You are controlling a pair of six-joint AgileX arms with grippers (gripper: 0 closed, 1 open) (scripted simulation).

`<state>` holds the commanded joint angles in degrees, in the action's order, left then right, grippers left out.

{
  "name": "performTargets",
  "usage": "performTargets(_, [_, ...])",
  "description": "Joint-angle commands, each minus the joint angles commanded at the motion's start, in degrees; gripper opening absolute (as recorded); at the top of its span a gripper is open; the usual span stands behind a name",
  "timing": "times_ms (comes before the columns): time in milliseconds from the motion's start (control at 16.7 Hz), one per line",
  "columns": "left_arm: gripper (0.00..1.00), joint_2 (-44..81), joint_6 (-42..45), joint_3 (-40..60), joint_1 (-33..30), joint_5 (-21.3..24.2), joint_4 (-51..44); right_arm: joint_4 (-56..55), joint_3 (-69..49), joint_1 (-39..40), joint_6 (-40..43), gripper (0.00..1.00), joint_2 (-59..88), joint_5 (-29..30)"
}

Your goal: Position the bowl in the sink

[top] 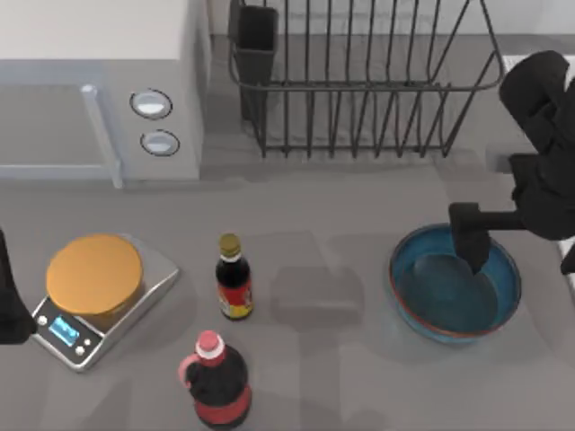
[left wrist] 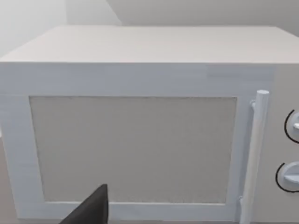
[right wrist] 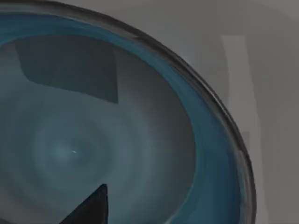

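right gripper over bowl, grasp not confirmed

the bowl (top: pixel 455 285) sits on the table (top: pixel 341 233) at the top view's right side, in front of the dish rack (top: pixel 359 81). the sink (top: pixel 566 269) edge is just beside it at the right border. the right gripper (top: pixel 472 242) hangs over the bowl's far rim, one finger reaching into the basin; can't tell how wide the jaws are or whether they touch the rim. in the right wrist view the bowl interior (right wrist: pixel 93 140) is close under the fingertip (right wrist: pixel 91 210). likely stiff, glossy, slippery, chippable; best pinched at the rim wall. left arm parked at the table's left edge, facing the microwave (left wrist: pixel 135 140).
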<state>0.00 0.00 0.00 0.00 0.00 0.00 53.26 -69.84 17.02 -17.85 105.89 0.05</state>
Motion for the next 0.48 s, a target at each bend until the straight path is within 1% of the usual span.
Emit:
performTargets(180, [1.00, 0.00, 0.00, 0.00, 0.00, 0.00, 0.00, -5.42, 4.01, 0.12, -0.15, 1.00, 1.94, 0.01])
performTargets(480, [1.00, 0.00, 0.00, 0.00, 0.00, 0.00, 0.00, -6.07, 4.54, 0.14, -0.17, 1.00, 2.22, 0.01])
